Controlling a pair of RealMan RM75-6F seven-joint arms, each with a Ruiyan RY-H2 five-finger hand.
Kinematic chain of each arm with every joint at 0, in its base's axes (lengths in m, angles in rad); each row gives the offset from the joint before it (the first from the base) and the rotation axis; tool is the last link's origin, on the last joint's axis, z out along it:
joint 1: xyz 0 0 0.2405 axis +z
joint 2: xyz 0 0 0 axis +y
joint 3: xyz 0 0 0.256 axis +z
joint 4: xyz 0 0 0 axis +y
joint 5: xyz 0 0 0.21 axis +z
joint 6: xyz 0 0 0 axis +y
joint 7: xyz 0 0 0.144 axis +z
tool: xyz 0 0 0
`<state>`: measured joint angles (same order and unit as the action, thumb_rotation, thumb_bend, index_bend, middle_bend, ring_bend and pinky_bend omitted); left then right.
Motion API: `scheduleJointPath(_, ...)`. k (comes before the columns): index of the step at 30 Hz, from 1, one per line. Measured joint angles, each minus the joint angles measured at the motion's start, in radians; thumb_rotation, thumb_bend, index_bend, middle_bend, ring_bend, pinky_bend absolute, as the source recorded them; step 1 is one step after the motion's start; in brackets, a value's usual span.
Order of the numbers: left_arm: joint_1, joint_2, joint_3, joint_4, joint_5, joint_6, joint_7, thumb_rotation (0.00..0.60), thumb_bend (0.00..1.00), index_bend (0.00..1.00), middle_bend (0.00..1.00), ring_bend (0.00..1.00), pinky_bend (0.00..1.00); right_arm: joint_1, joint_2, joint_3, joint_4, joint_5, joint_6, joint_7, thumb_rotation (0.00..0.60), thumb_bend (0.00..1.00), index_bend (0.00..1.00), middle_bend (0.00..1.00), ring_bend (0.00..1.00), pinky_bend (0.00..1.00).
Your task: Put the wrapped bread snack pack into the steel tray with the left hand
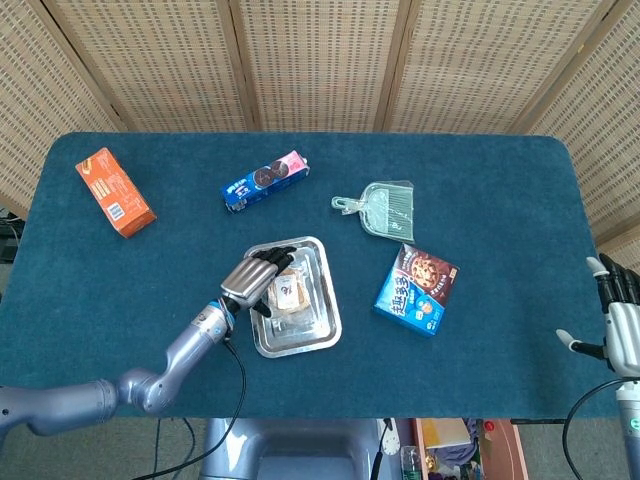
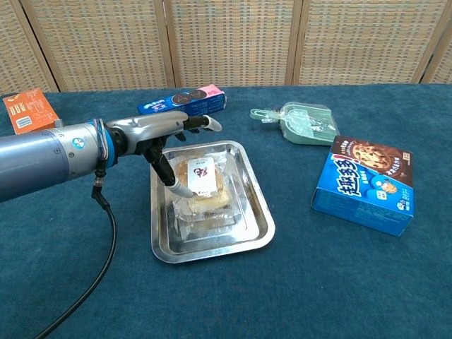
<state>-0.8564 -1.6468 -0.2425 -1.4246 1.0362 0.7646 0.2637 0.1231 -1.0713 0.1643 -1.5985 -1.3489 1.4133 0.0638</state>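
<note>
Wrapped bread snack pack [image 2: 200, 182] lying inside the steel tray [image 2: 251, 185], left hand [image 2: 164, 133] over its 10 o'clock edge, fingers spread, thumb beside the wrapper, cookie box [image 2: 367, 183] at 3 o'clock, right hand [image 1: 619, 322] spread apart at the table's right edge.

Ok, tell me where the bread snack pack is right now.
In the chest view the bread snack pack lies inside the steel tray, centre-left on the table, with the left hand spread over it.
</note>
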Motion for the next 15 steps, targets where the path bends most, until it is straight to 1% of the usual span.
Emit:
scheduleJointPath(3, -0.007, 0.006, 0.002, -0.028, -0.035, 0.001, 0.023, 0.6, 0.0, 0.0, 0.0, 0.0, 0.0, -0.001, 0.001, 0.0, 0.0, -0.003, 0.003, 0.004, 0.6, 0.0, 0.0, 0.0, 0.0, 0.0)
scheduleJointPath(7, 0.007, 0.055, -0.002, -0.093, -0.023, 0.043, 0.013, 0.6, 0.0, 0.0, 0.0, 0.0, 0.0, -0.004, 0.002, -0.002, -0.006, -0.014, 0.013, 0.005, 0.6, 0.0, 0.0, 0.0, 0.0, 0.0)
scheduleJointPath(10, 0.032, 0.119, -0.006, -0.15, -0.007, 0.088, 0.005, 0.6, 0.0, 0.0, 0.0, 0.0, 0.0, -0.005, 0.003, -0.006, -0.011, -0.021, 0.017, 0.004, 0.6, 0.0, 0.0, 0.0, 0.0, 0.0)
scheduleJointPath(15, 0.11, 0.279, -0.005, -0.257, 0.037, 0.205, -0.002, 0.6, 0.0, 0.0, 0.0, 0.0, 0.0, -0.006, 0.005, -0.009, -0.017, -0.029, 0.021, 0.004, 0.6, 0.0, 0.0, 0.0, 0.0, 0.0)
